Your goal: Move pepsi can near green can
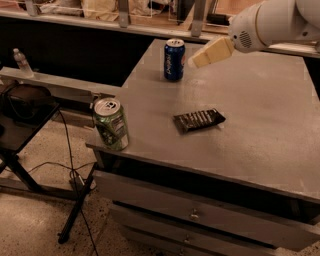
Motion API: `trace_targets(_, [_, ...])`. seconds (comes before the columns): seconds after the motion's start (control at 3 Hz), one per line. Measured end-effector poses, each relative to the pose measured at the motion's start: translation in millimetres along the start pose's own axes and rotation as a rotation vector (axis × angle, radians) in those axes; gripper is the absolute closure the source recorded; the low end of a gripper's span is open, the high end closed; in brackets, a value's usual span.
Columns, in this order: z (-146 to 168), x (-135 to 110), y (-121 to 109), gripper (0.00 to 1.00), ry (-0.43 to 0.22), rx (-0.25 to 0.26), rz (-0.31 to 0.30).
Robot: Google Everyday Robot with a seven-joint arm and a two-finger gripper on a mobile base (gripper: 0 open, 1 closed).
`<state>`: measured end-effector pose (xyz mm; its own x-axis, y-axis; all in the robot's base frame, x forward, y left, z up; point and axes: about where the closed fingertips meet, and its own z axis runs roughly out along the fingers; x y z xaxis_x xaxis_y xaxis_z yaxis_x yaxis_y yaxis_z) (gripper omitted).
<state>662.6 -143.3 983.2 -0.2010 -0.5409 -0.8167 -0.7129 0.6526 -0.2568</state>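
Grey table (260,115) holds the pepsi can (174,60) upright, upper centre, well apart from the green can (111,124) at lower left. Just right of it hovers the pincer (201,57); apart or together, cannot tell. Probably a slick, thin shell: grip mid-body.

Grey metal table (260,125), matte top, three drawers (200,216) with small knobs under the front edge. Floor (30,225) is speckled terrazzo, beige. On the left, a low black stand (22,122) on angled legs, with a black cable (70,170) trailing across the floor. Behind it a pale ledge (65,85) with a small bottle (20,59) on it. Dark panel (75,50) along the back, under a rail with posts (122,12). Light is dim and warm. Gripper (200,59) hangs over the table's far side.
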Motion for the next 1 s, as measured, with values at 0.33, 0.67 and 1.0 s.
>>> trace_targets(0.33, [25.9,-10.5,-9.1,0.0,-0.141,-0.013,0.067])
trace_targets(0.67, [54.1,-22.9,-2.8,0.0,-0.267,-0.047,0.118])
trace_targets(1.0, [78.4,-36.5,8.2,0.0,-0.345,-0.092,0.11])
